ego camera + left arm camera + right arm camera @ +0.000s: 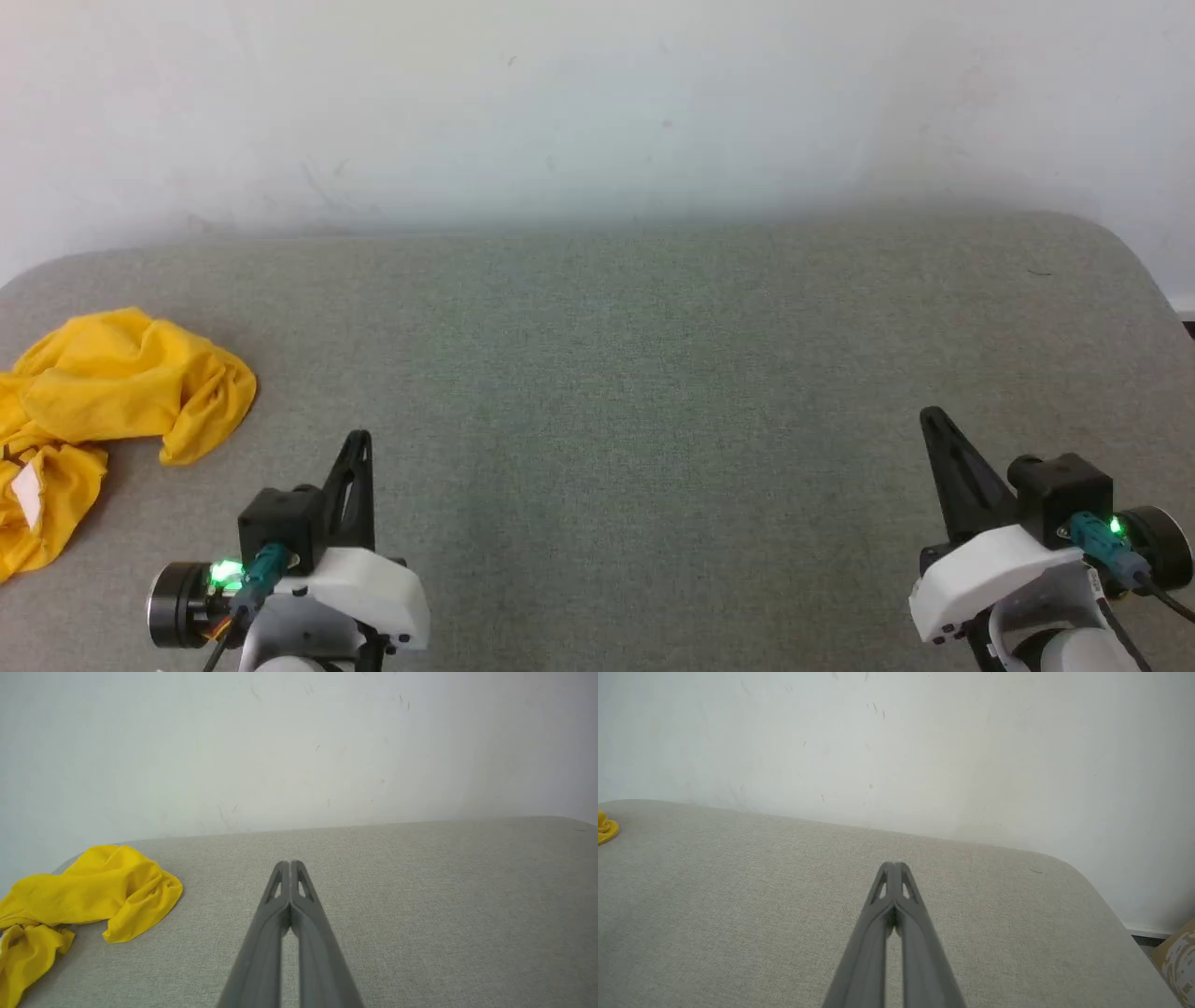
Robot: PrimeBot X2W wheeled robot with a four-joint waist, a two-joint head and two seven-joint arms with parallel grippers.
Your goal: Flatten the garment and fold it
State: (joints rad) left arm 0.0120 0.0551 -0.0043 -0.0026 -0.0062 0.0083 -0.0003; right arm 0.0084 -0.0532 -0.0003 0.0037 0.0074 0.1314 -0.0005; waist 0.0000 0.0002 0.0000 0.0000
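— Garment (103, 401) first: where does it lie?
— Crumpled in a yellow heap at the far left of the grey cloth-covered table (635, 373), running off the head view's edge (a white patch shows on it).
— And the left gripper (360, 439)?
— Just right of the heap, clear of it, fingers pressed together on nothing.
— The right gripper (927, 415)?
— Well apart, far right, fingertips likewise touching, empty.

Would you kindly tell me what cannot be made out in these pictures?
Head view: the garment is cut off by the left edge; its own crumpled folds hide its full shape.
Left wrist view: the left and bottom edges crop it.
Right wrist view: a brown patterned object is cut by the lower right corner; unidentifiable.
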